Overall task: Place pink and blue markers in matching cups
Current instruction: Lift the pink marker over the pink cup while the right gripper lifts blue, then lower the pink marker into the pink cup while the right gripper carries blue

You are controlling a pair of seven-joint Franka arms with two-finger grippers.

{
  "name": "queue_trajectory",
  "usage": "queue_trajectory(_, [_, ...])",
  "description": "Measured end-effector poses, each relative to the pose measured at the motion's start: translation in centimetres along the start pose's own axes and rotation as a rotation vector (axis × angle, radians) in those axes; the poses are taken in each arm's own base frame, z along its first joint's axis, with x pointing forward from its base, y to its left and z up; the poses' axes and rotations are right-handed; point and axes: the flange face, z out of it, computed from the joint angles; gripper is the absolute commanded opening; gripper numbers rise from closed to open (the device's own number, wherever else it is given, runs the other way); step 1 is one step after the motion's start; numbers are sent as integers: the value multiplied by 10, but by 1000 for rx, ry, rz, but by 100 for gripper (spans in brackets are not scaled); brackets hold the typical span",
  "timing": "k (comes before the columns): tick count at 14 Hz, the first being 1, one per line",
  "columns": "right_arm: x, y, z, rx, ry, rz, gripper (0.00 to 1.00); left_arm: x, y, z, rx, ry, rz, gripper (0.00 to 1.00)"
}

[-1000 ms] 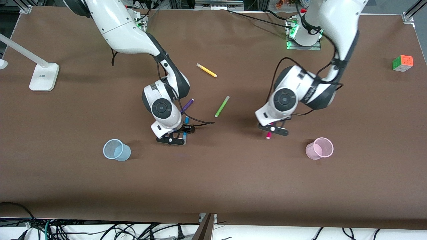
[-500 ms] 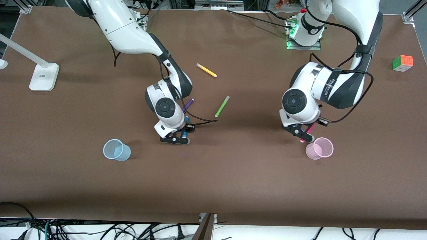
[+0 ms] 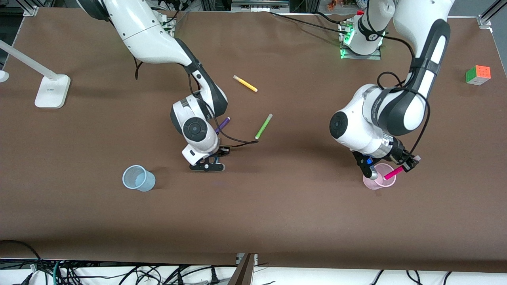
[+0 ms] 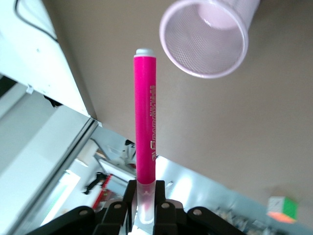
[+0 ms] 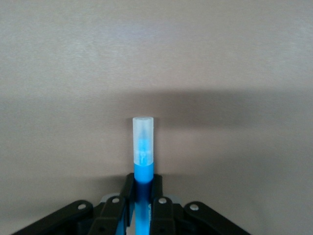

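My left gripper (image 3: 405, 166) is shut on the pale cap end of the pink marker (image 3: 393, 173) and holds it slanted over the rim of the pink cup (image 3: 374, 183). In the left wrist view the gripper (image 4: 145, 189) grips the marker (image 4: 145, 117), whose tip points just beside the cup's mouth (image 4: 195, 73). My right gripper (image 3: 208, 166) is low over the table and shut on the blue marker (image 5: 143, 170), pale cap pointing away from the fingers. The blue cup (image 3: 138, 178) stands on the table toward the right arm's end, apart from that gripper.
A purple marker (image 3: 222, 124), a lime-green marker (image 3: 263, 126) and a yellow marker (image 3: 245, 83) lie mid-table, farther from the front camera. A colour cube (image 3: 478, 75) sits at the left arm's end. A white lamp base (image 3: 52, 91) stands at the right arm's end.
My left arm has carried the pink marker toward the left arm's end, to over the pink cup, and turned its wrist. My right gripper has barely moved.
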Motion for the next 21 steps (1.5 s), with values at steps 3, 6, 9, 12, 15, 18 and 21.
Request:
queue_trajectory(3, [33, 24, -66, 21, -73, 23, 0, 20, 6, 34, 16, -58, 150, 9])
queue_trajectory(6, [64, 75, -119, 54, -101, 32, 0, 38, 15, 49, 21, -74, 201, 90])
queue_trajectory(9, [85, 130, -141, 84, -100, 48, 0, 37, 7, 42, 34, -57, 185, 100])
queue_trajectory(12, [95, 177, -150, 133, -147, 115, 0, 36, 1, 38, 44, -34, 175, 100])
queue_trajectory(15, [107, 226, -151, 167, -158, 191, 0, 30, 2, 39, -95, 46, 120, 100])
queue_trajectory(18, [112, 264, -150, 279, -211, 278, 0, 0, -15, 33, -263, 127, -12, 100])
queue_trajectory(21, [112, 284, -138, 317, -255, 323, 0, -15, -13, 36, -512, 164, -244, 100])
